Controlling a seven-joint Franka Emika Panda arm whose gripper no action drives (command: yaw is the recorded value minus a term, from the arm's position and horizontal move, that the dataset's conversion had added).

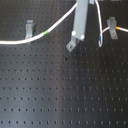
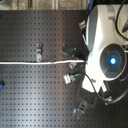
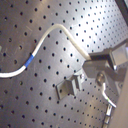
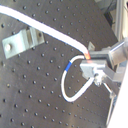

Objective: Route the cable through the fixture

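Currently, reading the first exterior view's left to right: the cable [image 1: 30, 39] enters at the left edge, lies on the perforated black board [image 1: 60, 95], passes just below the left clip [image 1: 30, 27] without visibly sitting in it, shows a green band [image 1: 46, 32], then climbs up toward the arm [image 1: 81, 22]. The middle clip [image 1: 72, 42] sits just beside the arm's lower end, empty as far as I can tell. On the right, a short loop with a blue band [image 1: 100, 37] hangs down, and a piece with an orange band runs out past the right clip [image 1: 112, 23]. In the second wrist view the gripper [image 4: 93, 64] is closed on the cable right at the orange mark, loop with blue band [image 4: 69, 66] drooping below. Progress estimate: cable grasped and lifted, routing barely started. No clip clearly holds the cord; contact at the right clip is too blurred to call. Left to do: thread the cable into the fixtures and seat it.
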